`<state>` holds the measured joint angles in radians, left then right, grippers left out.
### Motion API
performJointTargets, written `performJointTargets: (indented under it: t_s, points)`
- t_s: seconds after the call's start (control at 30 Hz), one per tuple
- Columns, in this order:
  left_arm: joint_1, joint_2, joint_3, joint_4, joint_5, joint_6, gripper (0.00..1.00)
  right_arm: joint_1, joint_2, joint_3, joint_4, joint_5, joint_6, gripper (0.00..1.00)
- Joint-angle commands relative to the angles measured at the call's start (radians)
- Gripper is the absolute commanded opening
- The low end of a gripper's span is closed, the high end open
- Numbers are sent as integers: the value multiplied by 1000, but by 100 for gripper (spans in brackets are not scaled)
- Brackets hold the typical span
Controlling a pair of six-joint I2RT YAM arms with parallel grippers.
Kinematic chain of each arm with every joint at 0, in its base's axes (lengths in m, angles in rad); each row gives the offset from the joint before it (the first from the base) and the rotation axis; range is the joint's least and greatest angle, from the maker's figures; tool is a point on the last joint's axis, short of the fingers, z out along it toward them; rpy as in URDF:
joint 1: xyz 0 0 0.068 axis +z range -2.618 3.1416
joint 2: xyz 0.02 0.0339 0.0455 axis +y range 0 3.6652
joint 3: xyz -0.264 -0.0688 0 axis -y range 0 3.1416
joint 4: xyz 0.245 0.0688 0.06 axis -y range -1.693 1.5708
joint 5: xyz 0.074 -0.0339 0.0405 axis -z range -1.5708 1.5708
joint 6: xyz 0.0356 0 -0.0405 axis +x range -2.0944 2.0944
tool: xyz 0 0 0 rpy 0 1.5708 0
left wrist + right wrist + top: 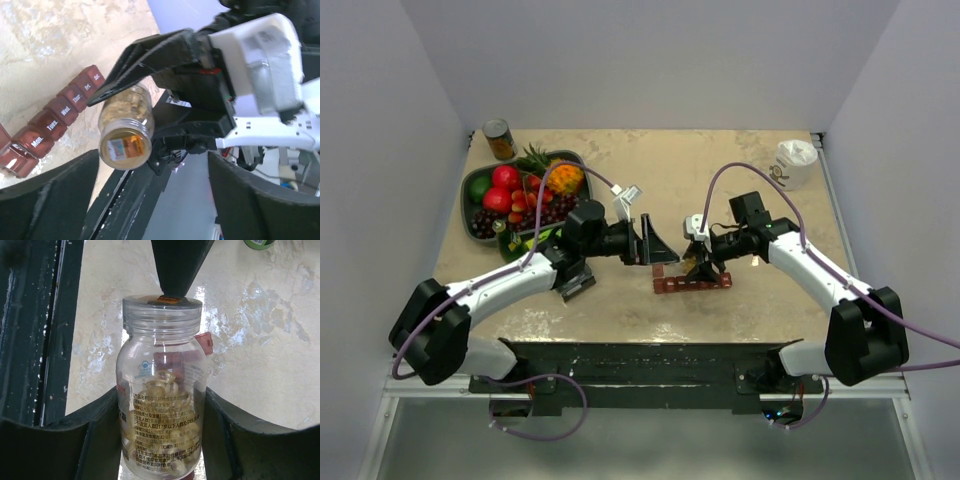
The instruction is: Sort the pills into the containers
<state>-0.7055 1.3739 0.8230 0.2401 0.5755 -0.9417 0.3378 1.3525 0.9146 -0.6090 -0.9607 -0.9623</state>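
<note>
Though tiny, glossy golden-amber pills [162,386] inside clear bottle [161,332].

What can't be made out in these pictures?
Clear plastic bottle of golden pills: base cut off by right wrist view's lower edge; label print too small.
Dark red strip of lidded compartments: contents hidden by lids, left wrist view; partly behind right pincer, top view.

Clear glossy plastic bottle [162,325] with a smooth lid, shiny translucent golden pills [162,390] inside, dark red see-through plastic organizer [50,122] with glossy lids, matt black right gripper [161,440], polished, mottled beige stone-look table [260,340]
</note>
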Motion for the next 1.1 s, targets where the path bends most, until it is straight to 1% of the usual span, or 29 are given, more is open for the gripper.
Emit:
performJointTargets:
  t_s: [0.0, 0.03, 0.1, 0.13, 0.2, 0.23, 0.3, 0.33, 0.37, 0.4, 0.43, 0.47, 0.5, 0.53, 0.6, 0.67, 0.7, 0.8, 1.07]
  points:
    - [46, -106, 4, 31, 106, 154, 99, -3, -16, 32, 23, -9, -6, 0]
    - [55, -122, 17, -57, 72, 276, 99, -2, -18, 32, 23, -9, -6, 0]
    - [61, -159, 33, -135, 64, 416, 99, -2, -18, 33, 22, -10, -6, 0]
    - [60, -170, 56, -238, 17, 558, 99, -3, -18, 32, 22, -9, -6, 0]
    - [61, -206, 68, -335, 9, 700, 99, -5, -19, 32, 20, -10, -9, 0]
    - [61, -223, 68, -394, -23, 830, 99, -3, -18, 33, 20, -12, -9, 0]
    - [60, -297, 45, -401, -43, 935, 99, -5, -16, 33, 17, -15, -13, 0]
    - [57, -329, 0, -357, -67, 1045, 99, -3, -16, 33, 15, -18, -16, 0]
    - [57, -360, -28, -322, -74, 1082, 99, -3, -16, 33, 11, -18, -19, 0]
    - [58, -422, -60, -215, -63, 1160, 99, -5, -16, 35, 9, -21, -21, 0]
    - [58, -453, -130, -156, -54, 1190, 99, -3, -19, 35, 8, -21, -24, 0]
    - [57, -479, -169, -94, -45, 1214, 99, -5, -19, 33, 6, -23, -26, 0]
    - [57, -522, -204, 29, -19, 1263, 99, -3, -23, 33, 6, -23, -27, 0]
    - [57, -538, -263, 83, -13, 1279, 99, -3, -21, 33, 5, -26, -27, 0]
    - [57, -544, -294, 186, -5, 1319, 99, -5, -21, 33, 2, -27, -30, 0]
    - [57, -506, -272, 174, -2, 1351, 99, -3, -19, 33, 0, -27, -32, 0]
    - [57, -489, -233, 125, 4, 1386, 99, -5, -21, 32, 0, -27, -32, 0]
    - [55, -424, -182, 52, 30, 1442, 99, -3, -20, 32, -1, -29, -36, 0]
    - [51, -339, -163, 45, 119, 1509, 99, -3, -21, 32, -3, -29, -39, 0]
